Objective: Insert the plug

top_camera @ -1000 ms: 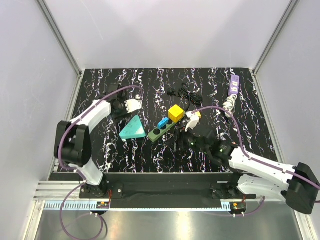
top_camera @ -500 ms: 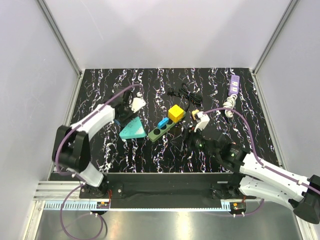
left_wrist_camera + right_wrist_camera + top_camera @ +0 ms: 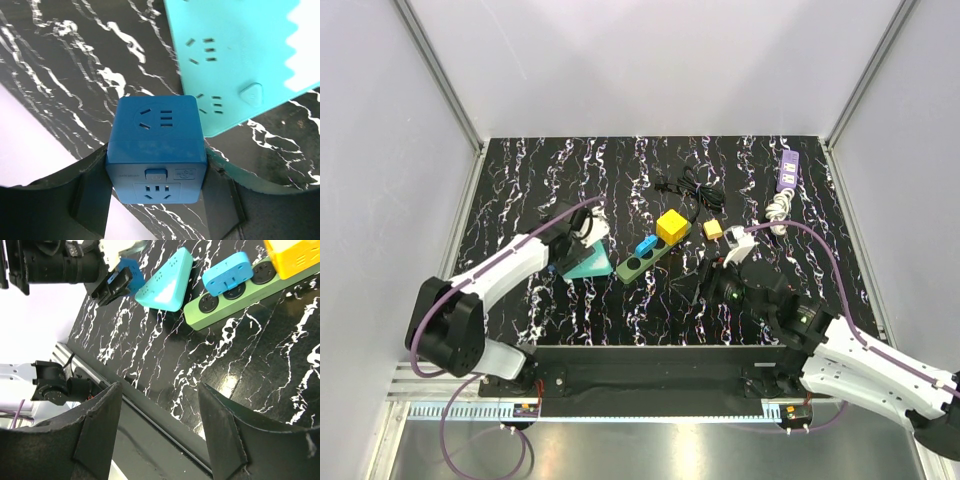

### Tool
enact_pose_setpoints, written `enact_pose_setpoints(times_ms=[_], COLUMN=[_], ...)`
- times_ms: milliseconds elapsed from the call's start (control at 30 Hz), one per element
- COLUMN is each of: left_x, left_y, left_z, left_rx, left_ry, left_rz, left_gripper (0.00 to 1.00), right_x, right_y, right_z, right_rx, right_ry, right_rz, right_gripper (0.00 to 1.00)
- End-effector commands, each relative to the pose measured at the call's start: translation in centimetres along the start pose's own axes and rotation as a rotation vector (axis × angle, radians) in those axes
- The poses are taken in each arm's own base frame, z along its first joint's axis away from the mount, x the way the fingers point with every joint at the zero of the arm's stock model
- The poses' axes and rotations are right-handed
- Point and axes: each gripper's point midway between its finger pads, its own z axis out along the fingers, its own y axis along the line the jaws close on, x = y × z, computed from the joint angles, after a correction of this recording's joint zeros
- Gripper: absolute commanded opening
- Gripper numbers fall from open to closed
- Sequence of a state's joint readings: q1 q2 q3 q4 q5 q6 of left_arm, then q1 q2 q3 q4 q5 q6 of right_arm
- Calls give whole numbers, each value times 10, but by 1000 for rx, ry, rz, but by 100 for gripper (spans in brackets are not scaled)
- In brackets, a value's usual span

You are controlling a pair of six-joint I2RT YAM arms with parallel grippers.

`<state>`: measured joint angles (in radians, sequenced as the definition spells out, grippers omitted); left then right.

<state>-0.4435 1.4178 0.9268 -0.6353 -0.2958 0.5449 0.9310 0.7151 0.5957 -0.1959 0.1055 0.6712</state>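
Blue cube plug [image 3: 156, 150] clamped in left gripper [image 3: 156, 192], just beside teal triangular strip [image 3: 240, 60]

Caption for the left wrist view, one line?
Left gripper clamps a blue cube socket beside the teal triangular power strip.

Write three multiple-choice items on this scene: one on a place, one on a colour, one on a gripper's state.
1. In the top view, the teal triangular plastic socket block lies where from the long green power strip?
A) to its left
B) on top of it
C) to its right

2. The plastic cube socket clamped in the left gripper is:
A) red
B) blue
C) white

3. The right gripper is:
A) shut on a cable
B) shut on a yellow cube
C) open, holding nothing

Answers:
1 A, the top view shows the block left of the strip.
2 B, the left wrist view shows blue faces.
3 C, the right wrist view shows spread fingers with nothing between them.
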Motion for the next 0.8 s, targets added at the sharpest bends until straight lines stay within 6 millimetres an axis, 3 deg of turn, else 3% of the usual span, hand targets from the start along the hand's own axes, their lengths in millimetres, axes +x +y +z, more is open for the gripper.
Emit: enact_pose_setpoints(times_ms=[0, 100, 300, 467, 767], left_x=[-15, -12, -6, -9, 19], left_y=[38, 38, 30, 16, -25], left_z=[-8, 13, 31, 20, -5], left_rx=[-125, -77, -26, 59, 134], left_ry=[-63, -23, 27, -1, 48], left_rz=[-61, -75, -57, -58, -68], left_gripper=[0, 0, 0, 0, 0], right_x=[-2, -2, 2, 5, 9], right_y=[-6, -7, -7, -9, -11], right_z=[-3, -1, 1, 1, 2], right_rx=[31, 37, 34, 36, 34], right_ry=[-19, -19, -2, 5, 17], right_rz=[5, 4, 1, -12, -5], right_gripper=[69, 69, 68, 68, 68])
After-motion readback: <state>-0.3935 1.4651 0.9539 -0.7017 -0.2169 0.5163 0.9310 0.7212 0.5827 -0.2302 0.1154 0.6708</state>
